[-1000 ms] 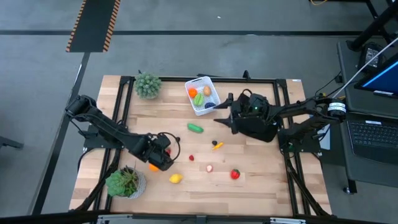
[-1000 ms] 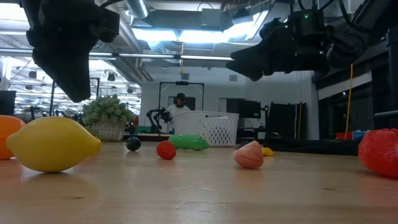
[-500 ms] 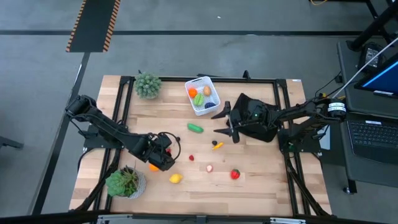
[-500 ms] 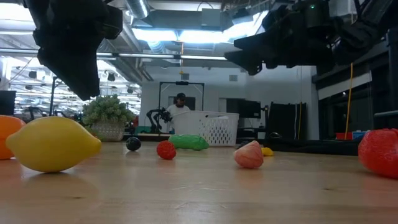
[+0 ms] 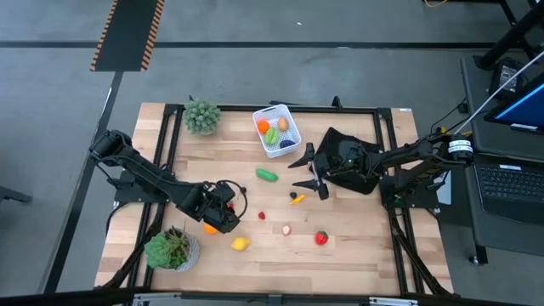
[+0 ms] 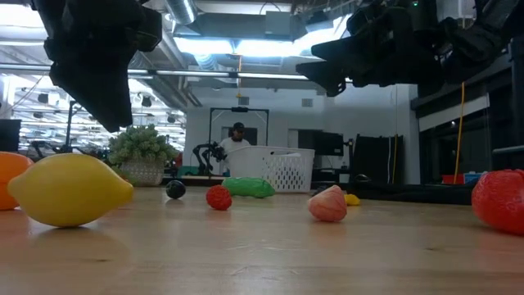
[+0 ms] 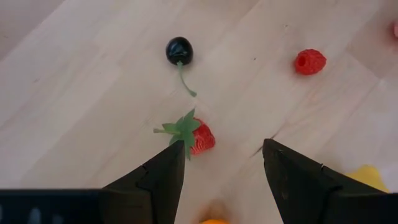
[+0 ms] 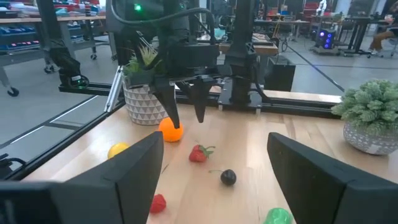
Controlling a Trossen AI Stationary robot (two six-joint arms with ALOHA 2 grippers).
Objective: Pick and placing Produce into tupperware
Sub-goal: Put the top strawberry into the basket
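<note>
Small red toy strawberry [image 7: 200, 138] lying flat, green leafy cap toward dark cherry [image 7: 179, 50], left gripper [image 7: 224, 168] fingers apart above it, red raspberry [image 7: 310, 61] nearby, right gripper [image 5: 308, 172] spread wide.

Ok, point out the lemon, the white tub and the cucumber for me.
lemon [image 6: 70, 189], low view, middle of its yellow body.
white tub [image 5: 287, 146], high view, its rim.
cucumber [image 5: 267, 174], high view, its middle.

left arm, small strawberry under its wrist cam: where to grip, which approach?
Judging by the frames, come straight down. The left gripper hangs over the strawberry, fingers open, nothing held. It lies on its side on the table, leafy cap toward the dark cherry. Close across the red body's short width, clear of the leaves; shift slightly first, since it sits nearer one finger.
</note>
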